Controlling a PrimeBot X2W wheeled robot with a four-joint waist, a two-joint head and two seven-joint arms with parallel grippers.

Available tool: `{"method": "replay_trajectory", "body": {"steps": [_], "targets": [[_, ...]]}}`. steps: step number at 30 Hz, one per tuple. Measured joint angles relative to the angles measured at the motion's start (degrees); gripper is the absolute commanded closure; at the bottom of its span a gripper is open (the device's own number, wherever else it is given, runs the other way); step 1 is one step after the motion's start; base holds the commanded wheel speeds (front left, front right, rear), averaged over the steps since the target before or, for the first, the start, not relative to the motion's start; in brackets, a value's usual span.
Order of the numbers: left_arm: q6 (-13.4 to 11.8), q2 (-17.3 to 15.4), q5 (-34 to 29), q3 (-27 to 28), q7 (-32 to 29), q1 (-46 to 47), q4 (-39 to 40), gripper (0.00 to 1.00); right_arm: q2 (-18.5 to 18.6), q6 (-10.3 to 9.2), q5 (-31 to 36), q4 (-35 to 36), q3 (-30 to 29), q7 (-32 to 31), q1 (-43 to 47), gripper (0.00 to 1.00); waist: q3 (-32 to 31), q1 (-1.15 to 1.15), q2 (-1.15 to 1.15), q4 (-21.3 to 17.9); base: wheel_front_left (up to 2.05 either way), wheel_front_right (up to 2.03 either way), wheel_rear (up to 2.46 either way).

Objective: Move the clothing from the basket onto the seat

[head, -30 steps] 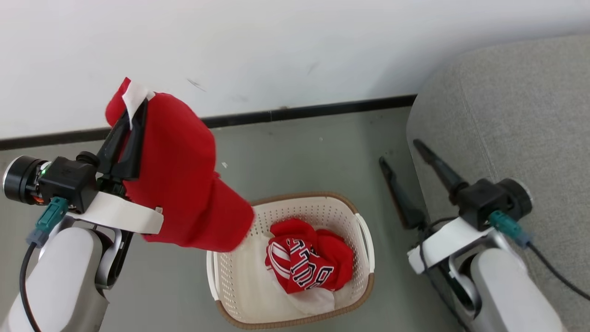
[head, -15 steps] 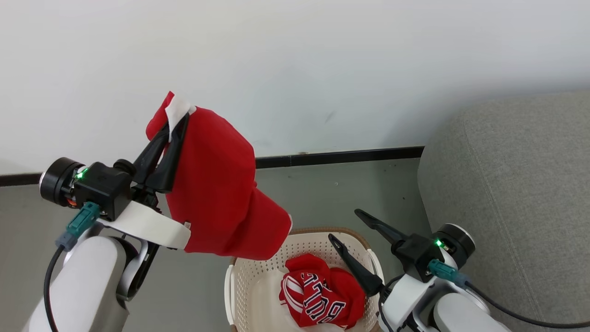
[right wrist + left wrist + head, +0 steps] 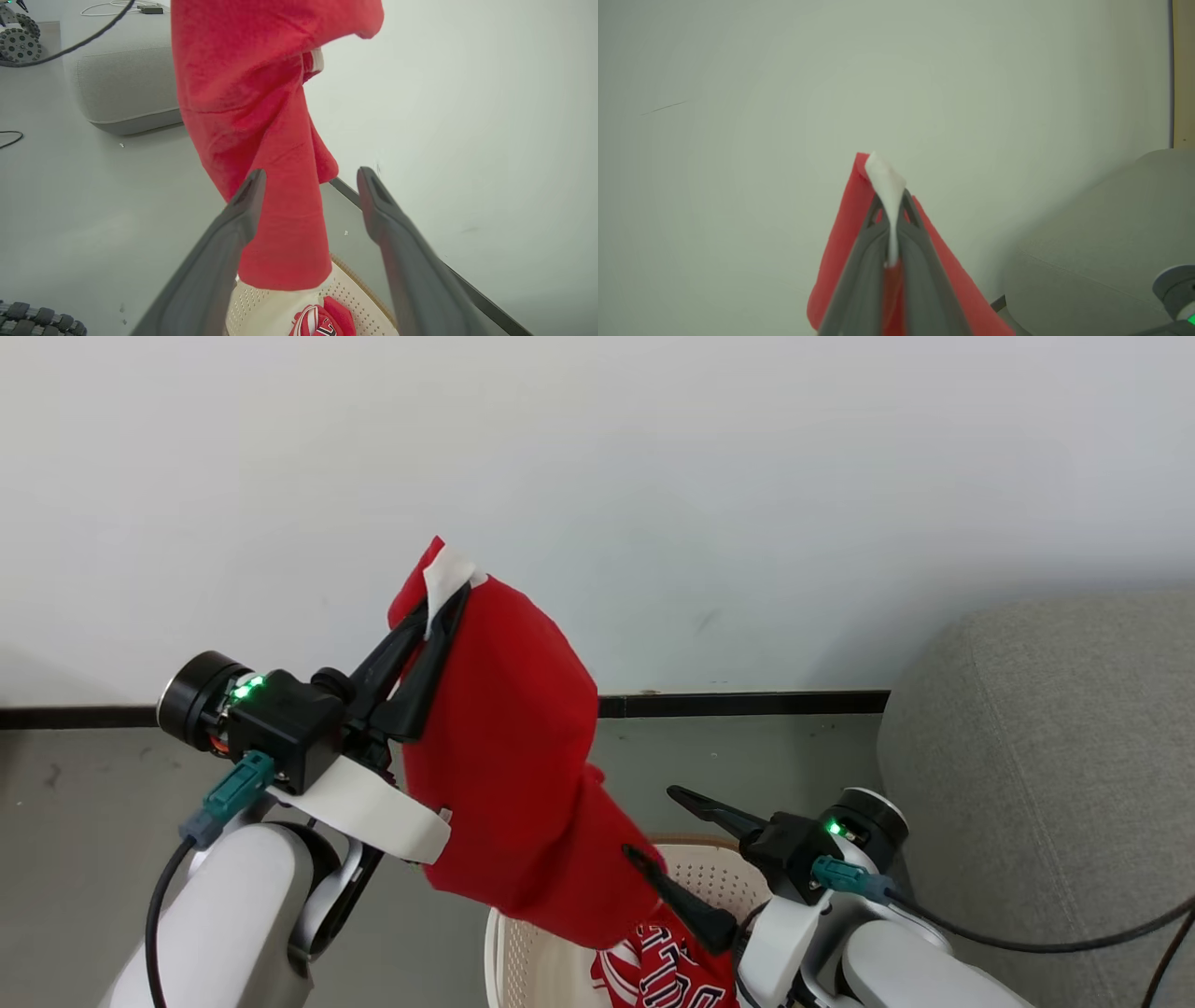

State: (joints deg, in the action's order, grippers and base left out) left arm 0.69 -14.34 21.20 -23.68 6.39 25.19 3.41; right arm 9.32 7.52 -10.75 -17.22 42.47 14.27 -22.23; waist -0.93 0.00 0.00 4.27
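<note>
Right tool [image 3: 653, 821] has swung from beside the seat [image 3: 1036, 784] to above the basket [image 3: 509, 957].
Basket on the floor [image 3: 93, 821] holds one lettered red garment [image 3: 658, 971]; the other clothing [image 3: 509, 775] hangs above its rim from the left tool [image 3: 437, 611], clamped on its white-trimmed top; right tool's fingers stand apart.

Pale forearms [image 3: 233, 905], black wrist blocks [image 3: 285, 737], teal plugs [image 3: 231, 787], black cables [image 3: 151, 933], left hand [image 3: 446, 602] dark-fingered.

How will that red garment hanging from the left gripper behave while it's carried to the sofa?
Probably floppy: the red garment hangs in limp folds from the shut left gripper. Likely light, since a pinch at its white trim holds it up. Its lower end may swing.
</note>
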Motion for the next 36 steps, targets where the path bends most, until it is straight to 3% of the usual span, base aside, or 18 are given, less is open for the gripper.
{"method": "replay_trajectory", "body": {"steps": [15,21,22,23,24,26,28,36], "targets": [[1.04,1.91,0.00,-4.53,-2.88,0.00,5.47,1.00,0.84,-0.01,-9.13,-5.48,10.80,-0.75,-7.95,0.00,-1.24,0.00,0.00,4.10,0.00,0.00,0.00],[1.04,2.53,0.01,-5.10,-3.82,0.00,6.73,1.00,-0.18,0.01,-12.25,-6.76,17.74,-0.73,-11.35,0.00,-1.25,0.00,0.00,5.59,0.00,0.00,0.00],[1.04,2.71,0.02,-5.15,-3.85,0.00,6.84,1.00,-0.57,0.01,-12.95,-7.26,18.46,-0.73,-11.75,0.05,-1.21,0.00,0.00,5.82,0.00,0.00,0.00],[1.04,2.86,0.10,-5.17,-3.90,0.00,6.90,1.00,-0.71,0.01,-13.59,-7.57,19.24,-0.71,-12.29,0.42,-1.17,0.00,0.00,6.03,0.00,0.00,0.00],[1.04,3.00,0.27,-5.19,-4.09,0.00,6.99,1.00,-0.76,0.01,-14.21,-7.78,19.72,-0.71,-12.74,0.54,-1.13,0.00,0.00,6.23,0.00,0.00,0.00],[1.04,3.08,0.43,-5.20,-4.34,0.00,7.05,1.00,-0.71,0.01,-14.82,-8.71,20.48,-0.66,-13.86,0.66,-1.01,0.00,0.00,6.58,0.00,0.00,0.00],[1.04,3.08,0.48,-5.17,-4.37,0.00,7.12,1.00,-0.48,0.01,-14.99,-9.47,21.39,-0.65,-14.90,1.00,-0.88,0.00,0.00,6.88,0.00,0.00,0.00],[0.40,3.02,1.58,-3.99,-4.82,-1.40,6.54,1.00,0.38,0.01,-16.25,-9.78,22.76,-0.13,-15.82,1.00,-0.62,0.00,0.00,7.07,0.00,0.00,0.00]]}}
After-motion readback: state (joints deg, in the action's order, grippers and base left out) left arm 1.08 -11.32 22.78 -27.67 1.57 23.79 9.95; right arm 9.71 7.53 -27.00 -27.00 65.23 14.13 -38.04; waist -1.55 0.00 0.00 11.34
